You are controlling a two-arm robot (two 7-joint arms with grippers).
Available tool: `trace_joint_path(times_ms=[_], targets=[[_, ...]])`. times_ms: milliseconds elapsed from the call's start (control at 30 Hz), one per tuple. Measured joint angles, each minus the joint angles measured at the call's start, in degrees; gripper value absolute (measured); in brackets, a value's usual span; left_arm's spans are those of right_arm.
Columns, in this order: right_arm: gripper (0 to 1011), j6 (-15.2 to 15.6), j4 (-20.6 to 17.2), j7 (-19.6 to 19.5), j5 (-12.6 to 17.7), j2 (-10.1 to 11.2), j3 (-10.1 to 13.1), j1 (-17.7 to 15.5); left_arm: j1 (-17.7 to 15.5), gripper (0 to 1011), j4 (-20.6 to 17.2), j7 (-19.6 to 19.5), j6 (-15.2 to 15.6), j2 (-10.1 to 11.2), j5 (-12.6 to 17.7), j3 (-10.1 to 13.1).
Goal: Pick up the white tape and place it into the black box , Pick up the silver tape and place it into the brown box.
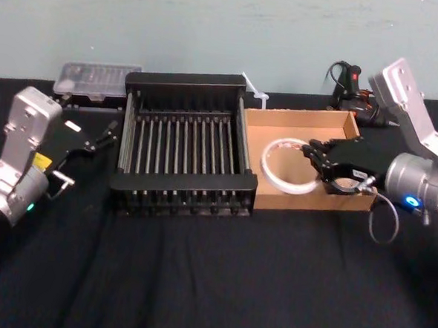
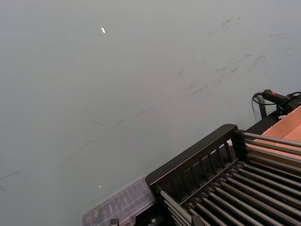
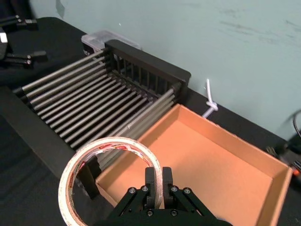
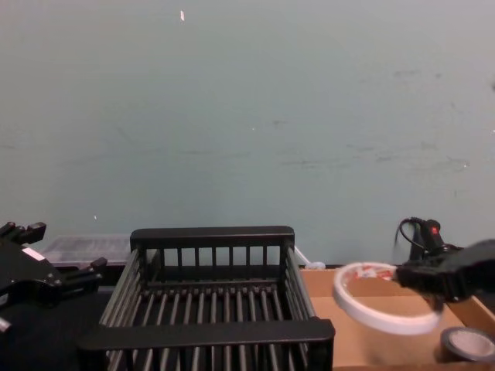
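Observation:
My right gripper [image 1: 314, 156] [image 3: 157, 176] is shut on the wall of the white tape [image 1: 272, 173] [image 3: 113, 142] [image 4: 379, 318]. The ring hangs tilted over the left part of the brown box [image 1: 296, 118] [image 3: 225, 165], close to the wall shared with the black box [image 1: 181, 182] [image 3: 150, 63] [image 4: 209, 334]. Reddish print shows inside the ring's core. The silver tape [image 4: 468, 342] lies flat in the brown box's front right corner, below the right gripper. The left gripper [image 1: 95, 140] rests open to the left of the black box, holding nothing.
A clear plastic case [image 1: 98, 78] [image 2: 117, 207] sits behind the black box at the back left. A black and red tool with a cable [image 1: 350, 86] lies behind the brown box. A white zip tie [image 1: 253, 88] sticks up between the boxes. Black cloth covers the table.

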Motion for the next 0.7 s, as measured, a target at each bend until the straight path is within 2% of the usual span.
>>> trace_joint_path(times_ms=[700], targets=[[101,-2.5,6.7,3.2,-2.4,-5.1,-6.2,8.6,0.0,1001,0.0,0.0,0.0,0.0,0.0,0.0]])
